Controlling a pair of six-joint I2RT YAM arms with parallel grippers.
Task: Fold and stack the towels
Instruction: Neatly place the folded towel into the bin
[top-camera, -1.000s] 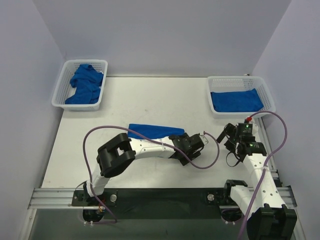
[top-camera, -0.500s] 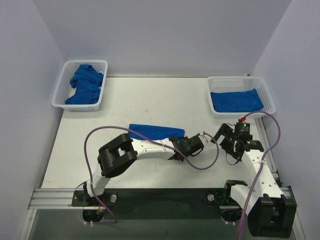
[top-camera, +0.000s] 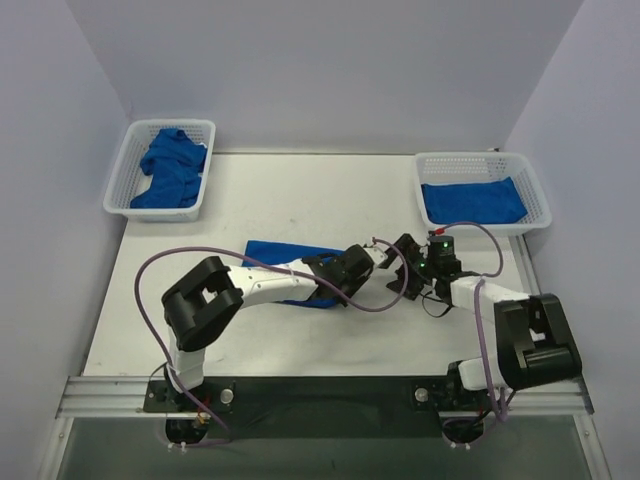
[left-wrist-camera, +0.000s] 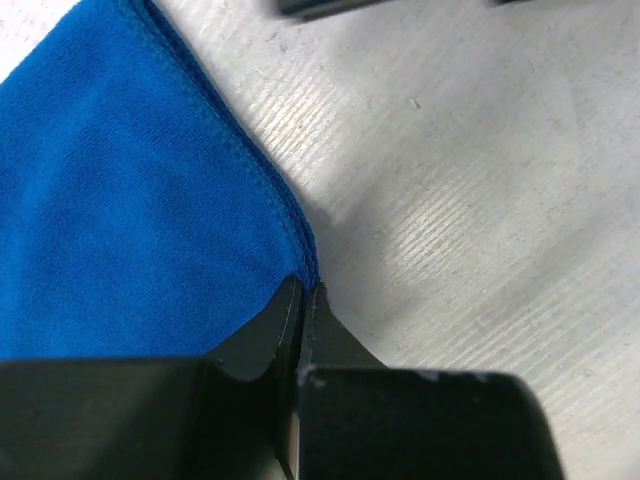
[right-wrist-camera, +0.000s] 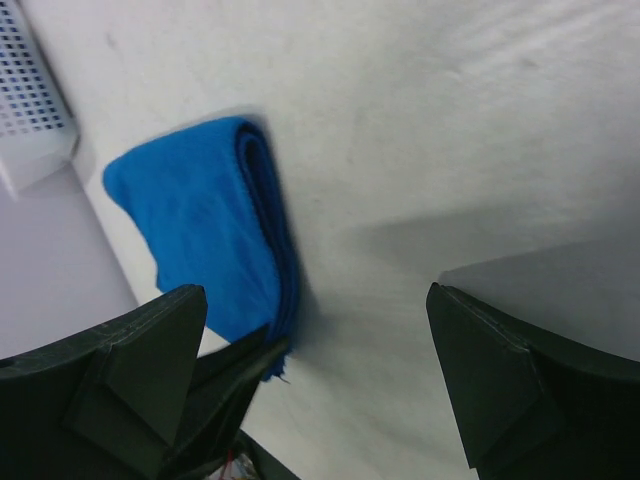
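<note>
The left arm's jaws (left-wrist-camera: 300, 295) are pressed together on the stitched edge of the folded blue terry towel (left-wrist-camera: 130, 200), pinching a corner of it. Over the past second this arm has drawn back leftward, and the towel (top-camera: 272, 250) has shifted with it, now lying a little further left on the middle of the white desk (top-camera: 300, 200).

Meanwhile the right arm's jaws (top-camera: 405, 255) have swung in from the right side and now hover spread wide just right of the towel, holding nothing. In my judgement it is coming in to share the grasp for the next fold or the lift.

The white plastic basket on the far right (top-camera: 535, 195), holding one folded towel, looks like the destination.
</note>
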